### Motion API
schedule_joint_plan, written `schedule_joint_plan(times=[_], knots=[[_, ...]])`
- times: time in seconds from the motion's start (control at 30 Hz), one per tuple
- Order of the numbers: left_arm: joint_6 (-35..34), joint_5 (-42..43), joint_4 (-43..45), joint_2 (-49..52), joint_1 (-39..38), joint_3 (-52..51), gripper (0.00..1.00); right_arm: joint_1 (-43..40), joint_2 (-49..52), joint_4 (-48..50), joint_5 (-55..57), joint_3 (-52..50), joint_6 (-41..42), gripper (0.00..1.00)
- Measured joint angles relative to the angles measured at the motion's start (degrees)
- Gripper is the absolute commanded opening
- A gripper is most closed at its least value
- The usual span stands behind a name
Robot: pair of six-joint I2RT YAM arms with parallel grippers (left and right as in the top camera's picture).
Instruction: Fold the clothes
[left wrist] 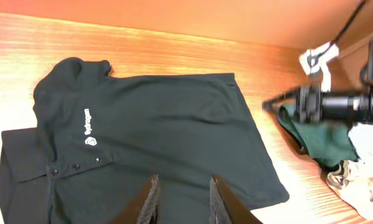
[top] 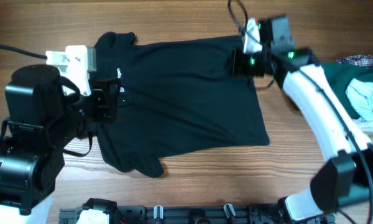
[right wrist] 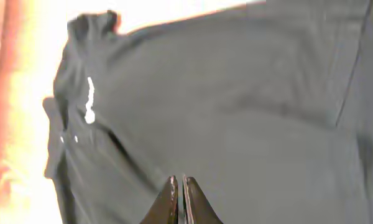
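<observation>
Left tool [left wrist: 183, 180] parted, hovering over black polo shirt [left wrist: 174, 118] chest.

This looks like a robot lab or test bench, not a home. Two robot arms, both black and white [top: 317, 106], stand at a wood-grain counter [top: 193, 171]. Loose cables [top: 235, 11] trail across it, a black equipment rail [top: 193, 214] runs along its front edge, and a black shirt [top: 186, 93] and heaped clothes [top: 363, 93] lie on it.

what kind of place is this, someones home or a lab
Most likely a robotics lab bench, not a home: a robot left arm and right arm at a wooden table, a black polo shirt spread flat between them, spare garments heaped at the edge.
</observation>
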Motion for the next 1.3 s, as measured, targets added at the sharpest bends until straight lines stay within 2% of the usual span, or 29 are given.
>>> schedule_joint_plan(times=[0.1, 0.13, 0.3, 0.4, 1.03, 1.17, 1.2, 1.3], knots=[[-0.1, 0.0, -0.3, 0.1, 0.0, 0.0, 0.33, -0.6, 6.6, 0.2, -0.1, 6.5, -0.2, 0.04], [-0.1, 0.0, -0.3, 0.3, 0.0, 0.0, 0.33, -1.0, 12.6, 2.3, -0.2, 8.9, -0.2, 0.04], [-0.2, 0.0, -1.6, 3.0, 0.0, 0.0, 0.33, -2.7, 27.3, 10.6, -0.2, 9.3, 1.2, 0.04], [-0.2, 0.0, -2.9, 5.4, 0.0, 0.0, 0.33, -4.3, 32.3, 14.3, -0.1, 9.3, 2.3, 0.04], [-0.2, 0.0, -4.4, 10.5, 0.0, 0.0, 0.34, -6.4, 35.6, 25.2, 12.4, 11.7, 8.8, 0.04], [-0.4, 0.0, -4.4, 10.5, 0.0, 0.0, 0.49, -6.5, 36.1, 24.4, 12.9, 12.9, 9.8, 0.05], [-0.4, 0.0, -4.4, 10.5, 0.0, 0.0, 0.52, -6.6, 36.4, 22.7, 12.8, 14.1, 9.7, 0.10], [-0.7, -0.4, -4.7, 11.0, 0.0, 0.0, 0.57, -8.3, 36.8, 13.6, 11.1, 19.5, 6.6, 0.45]])
